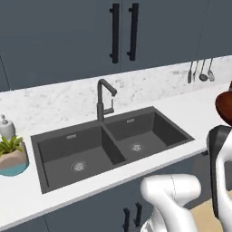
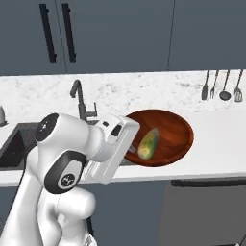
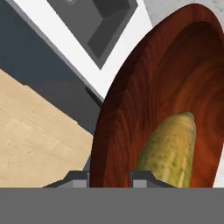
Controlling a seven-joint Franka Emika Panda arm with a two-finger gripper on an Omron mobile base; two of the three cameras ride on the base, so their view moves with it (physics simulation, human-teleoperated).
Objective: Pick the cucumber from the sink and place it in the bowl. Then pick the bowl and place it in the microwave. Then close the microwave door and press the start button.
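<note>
Counter-side bowl (image 2: 175, 132) rim between end effector (image 3: 110, 177) fingers

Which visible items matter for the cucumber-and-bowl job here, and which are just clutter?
Job: cucumber lying inside the bowl; sink; gripper shut on the bowl's rim.

Clutter: potted plant, soap bottle, hanging utensils, tap.

No readable text anywhere in the kitchen scene.
No words, labels, brand marks, numbers or signs can be made out on any object or fitting in the three views.
</note>
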